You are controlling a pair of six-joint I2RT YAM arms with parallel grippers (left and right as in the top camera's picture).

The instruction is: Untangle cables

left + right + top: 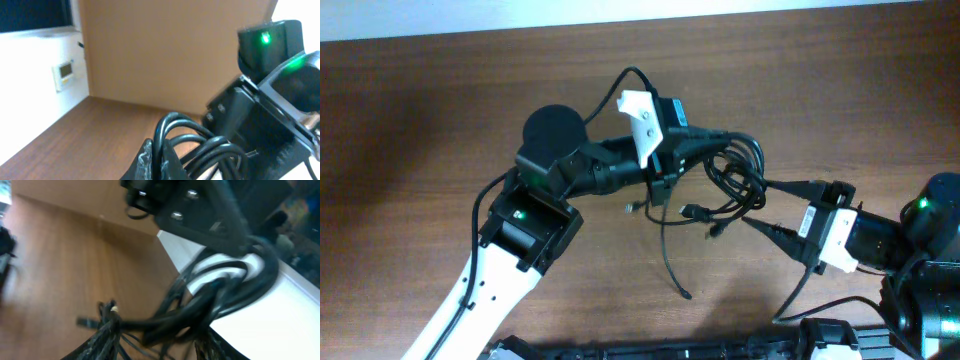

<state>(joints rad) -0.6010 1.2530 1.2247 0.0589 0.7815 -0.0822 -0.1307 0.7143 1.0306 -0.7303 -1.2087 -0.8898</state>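
The cables (738, 170) hang in a looped knot high above the middle of the wooden table (440, 120), strung between the two grippers. The biggest risk lies with the arms themselves: the left arm (490, 270) and right arm (920, 230) meet nearly head-on over the knot, so any inward move could knock one wrist against the other. Next is the bundle. A straight pull apart would likely cinch the loops tighter rather than free them, and if one side's hold is weak the whole knot could drop. Smaller again, the dangling strand (685, 293) and the little plug ends (692, 211) could snag in a loop or on a finger. The left arm reaches up from the lower left, elbow bent, its wrist turned right. The right arm comes in low from the right edge, pointing left. The left gripper (670, 160) is clamped on the cables, whose loops rise right before its camera. The right gripper (760, 205) has its fingers (102, 337) partly apart with strands crossing between them; I cannot tell whether they pinch anything.
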